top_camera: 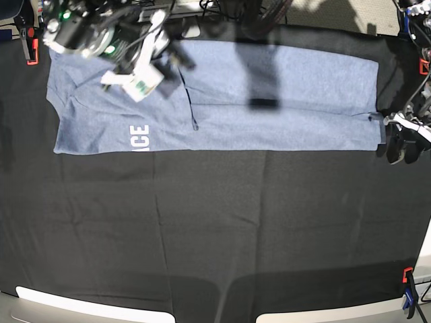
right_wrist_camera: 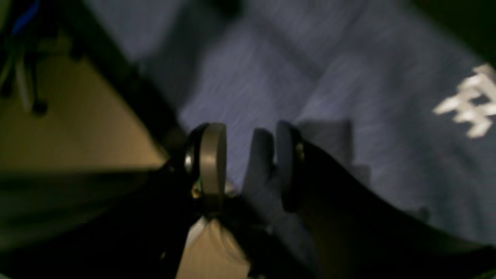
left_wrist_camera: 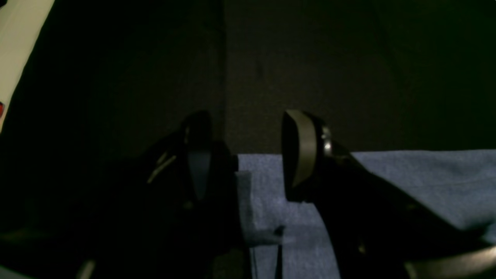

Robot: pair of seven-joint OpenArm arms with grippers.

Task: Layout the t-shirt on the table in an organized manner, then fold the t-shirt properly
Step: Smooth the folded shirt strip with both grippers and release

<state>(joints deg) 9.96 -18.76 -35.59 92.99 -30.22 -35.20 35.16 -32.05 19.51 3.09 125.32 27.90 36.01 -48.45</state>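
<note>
The left gripper (left_wrist_camera: 248,155) stood with its jaws partly open and nothing between them, its fingers (left_wrist_camera: 300,149) poised just above the near corner of the t-shirt (left_wrist_camera: 407,182), with the black table (left_wrist_camera: 348,77) cloth beyond. In the base view this gripper (top_camera: 403,142) sat at the shirt's right end, just beside the corner and not clamped on it. The right gripper (right_wrist_camera: 248,162) showed a clear gap between its fingers (right_wrist_camera: 211,159), but a dark fold of cloth appeared to lie against the inner face of one finger; the blurred wrist view did not settle whether that fabric was held or merely behind the jaws. In the base view the right gripper (top_camera: 138,81) hovered over the upper left part of the t-shirt (top_camera: 269,101), near the collar end. The shirt lay along the far side of the table (top_camera: 215,229) as a long, flat band, apparently already folded lengthwise, with the white lettering (top_camera: 139,138) reading sideways near its left end and a crease line (top_camera: 190,108) running down from the upper edge. Judged from this layout, spreading and at least one lengthwise fold were complete; the crosswise folds bringing the ends together remained, and the left end appeared slightly uneven and might require straightening.
</note>
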